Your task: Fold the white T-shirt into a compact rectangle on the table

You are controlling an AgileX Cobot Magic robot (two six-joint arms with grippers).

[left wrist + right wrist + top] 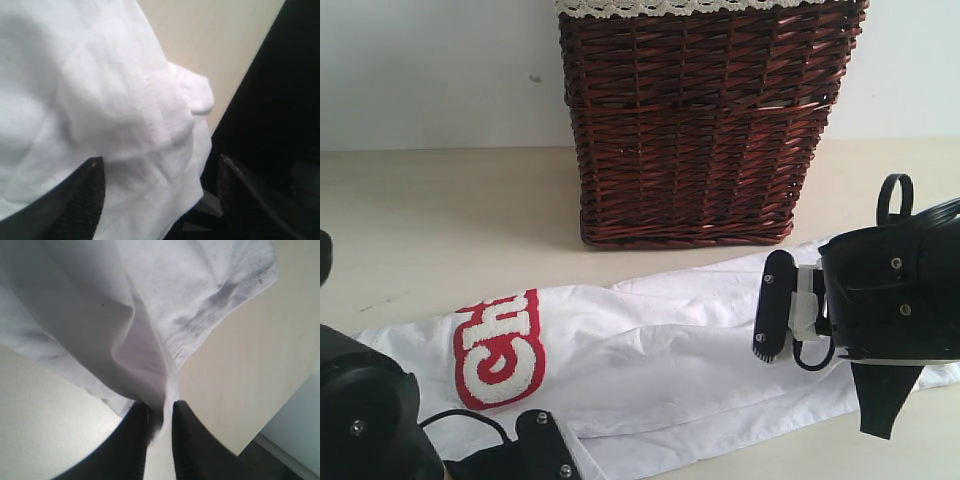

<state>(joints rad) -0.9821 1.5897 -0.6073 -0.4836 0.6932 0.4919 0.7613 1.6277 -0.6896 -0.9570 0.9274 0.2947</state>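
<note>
The white T-shirt (pixel 660 340) lies as a long, narrow strip across the table (pixel 440 220), its red-edged fuzzy lettering (pixel 500 350) near the left end. My right gripper (pixel 772 345) is at the strip's right end. In the right wrist view it (pixel 159 412) is shut on a hem of the T-shirt (pixel 150 315), which hangs lifted off the table (pixel 250 365). My left gripper (pixel 160 170) is open, its jaws wide apart around a fold of the T-shirt (pixel 100 100). In the exterior view none of its fingers (pixel 548 445) shows; they are below the bottom edge. The neck tag is hidden.
A dark wicker basket (pixel 700 130) with cream lace trim (pixel 650 6) stands at the back of the table, just behind the shirt. The pale wall (pixel 420 70) lies behind it. The table's edge (pixel 260 435) is close to the right gripper.
</note>
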